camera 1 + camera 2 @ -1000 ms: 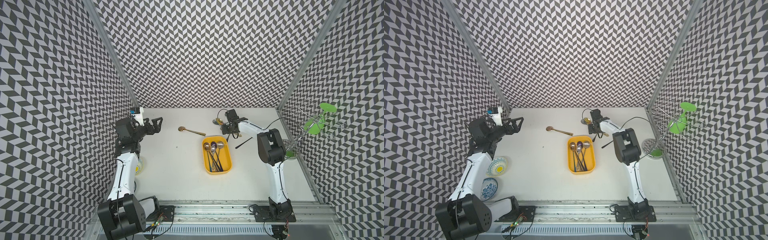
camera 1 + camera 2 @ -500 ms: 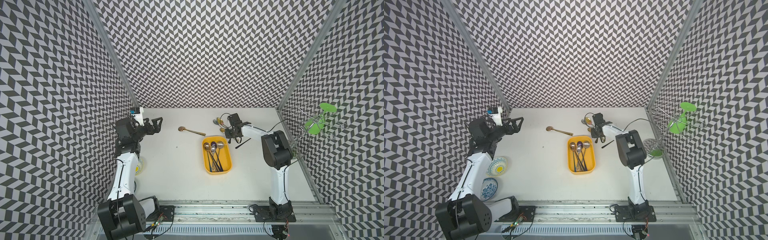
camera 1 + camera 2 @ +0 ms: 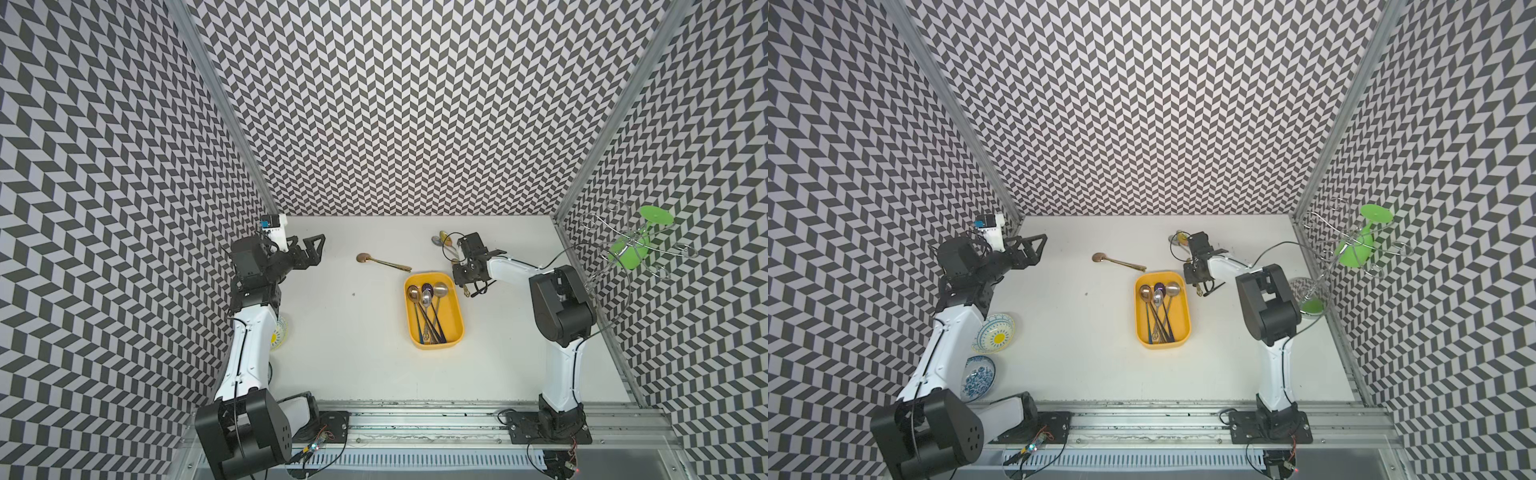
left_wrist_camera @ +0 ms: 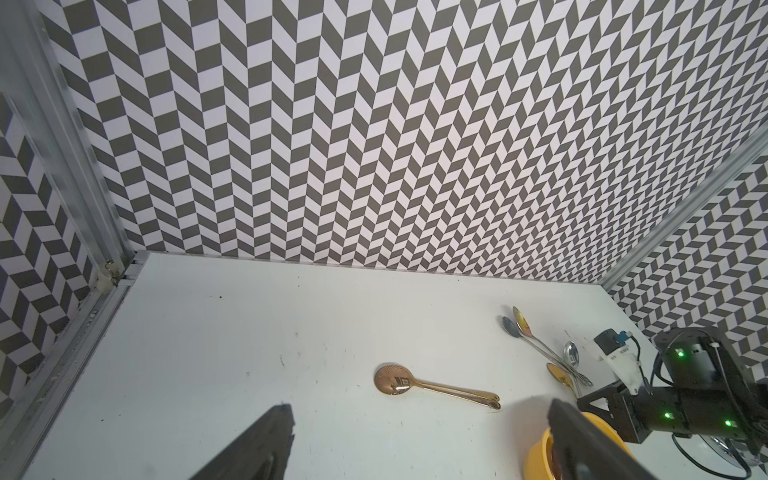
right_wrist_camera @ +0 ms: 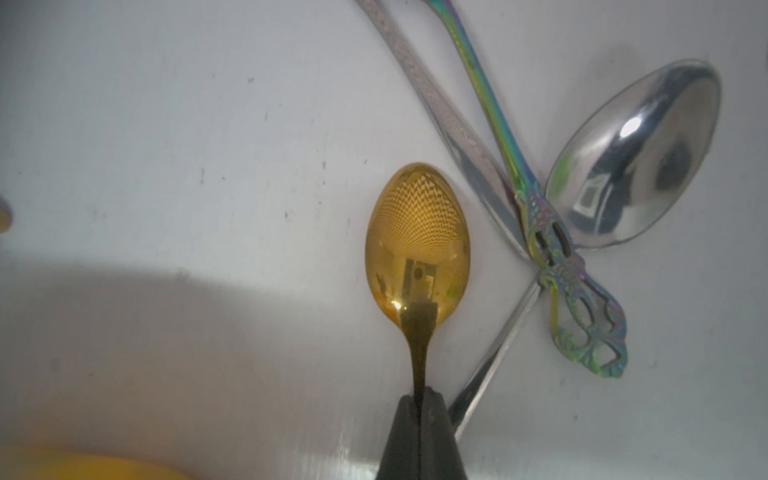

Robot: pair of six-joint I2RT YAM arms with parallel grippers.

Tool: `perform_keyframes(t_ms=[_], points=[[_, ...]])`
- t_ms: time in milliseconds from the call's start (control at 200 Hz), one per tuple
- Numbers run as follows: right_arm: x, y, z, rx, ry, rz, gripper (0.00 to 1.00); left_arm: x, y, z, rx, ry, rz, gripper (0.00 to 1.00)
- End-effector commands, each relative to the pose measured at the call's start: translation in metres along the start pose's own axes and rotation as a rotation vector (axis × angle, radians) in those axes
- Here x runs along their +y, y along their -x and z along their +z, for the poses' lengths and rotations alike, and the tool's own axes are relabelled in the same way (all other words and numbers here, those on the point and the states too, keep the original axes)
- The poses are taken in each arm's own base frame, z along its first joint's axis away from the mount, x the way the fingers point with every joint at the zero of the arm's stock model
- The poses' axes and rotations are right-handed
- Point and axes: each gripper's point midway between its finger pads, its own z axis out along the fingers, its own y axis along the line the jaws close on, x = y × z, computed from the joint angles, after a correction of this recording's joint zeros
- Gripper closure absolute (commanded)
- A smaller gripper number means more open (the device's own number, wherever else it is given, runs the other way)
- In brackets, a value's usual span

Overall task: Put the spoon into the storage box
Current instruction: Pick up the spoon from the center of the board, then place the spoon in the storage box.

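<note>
The right hand [image 5: 419,405] is clenched on the thin neck of the gold spoon [image 5: 417,241], just behind its bowl. The spoon runs straight out from the fingertips, and the bowl points away from the hand, toward the back edge of the table [image 3: 353,353]. I cannot tell if the spoon is already off the table.

Just beside its bowl lie a silver spoon [image 5: 640,162] and a rainbow spoon [image 5: 519,174], crossed over each other; they seem not to touch the gold one.

The box [image 3: 436,345] is just beside this hand, toward the front edge and a little toward the left edge. Its long axis runs from back to front, nearly the same way as the gold spoon in a top view. The spoons inside it [image 3: 428,299] have their bowls at the back end. I judge that the next move needs only a short carry and almost no turn.

The left hand [image 3: 316,251] is released and wide, well apart near the back left corner. A copper spoon [image 3: 384,262] lies between it and the box.
</note>
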Motion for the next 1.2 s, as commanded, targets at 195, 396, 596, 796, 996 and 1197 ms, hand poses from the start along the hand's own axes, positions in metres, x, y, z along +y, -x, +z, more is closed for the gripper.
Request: perform_keyframes(t_ms=[195, 396, 596, 796, 996, 1197], points=[[0.016, 0.006, -0.055, -0.064, 0.095, 0.041, 1.00, -0.003, 0.002, -0.004, -0.023, -0.010, 0.016, 0.00], [0.025, 0.008, -0.090, -0.113, 0.163, 0.084, 1.00, -0.002, 0.002, -0.003, -0.020, -0.010, 0.015, 0.00], [0.044, 0.000, -0.126, -0.146, 0.283, 0.133, 1.00, 0.000, 0.000, 0.000, -0.010, -0.010, 0.005, 0.00], [0.078, -0.026, -0.151, -0.142, 0.388, 0.154, 1.00, 0.000, -0.006, 0.004, 0.002, -0.019, -0.017, 0.00], [0.107, -0.044, -0.170, -0.148, 0.475, 0.188, 1.00, -0.005, -0.015, 0.010, 0.015, -0.044, -0.053, 0.00], [0.112, -0.052, -0.165, -0.146, 0.481, 0.219, 1.00, -0.011, -0.024, 0.017, 0.034, -0.052, -0.082, 0.00]])
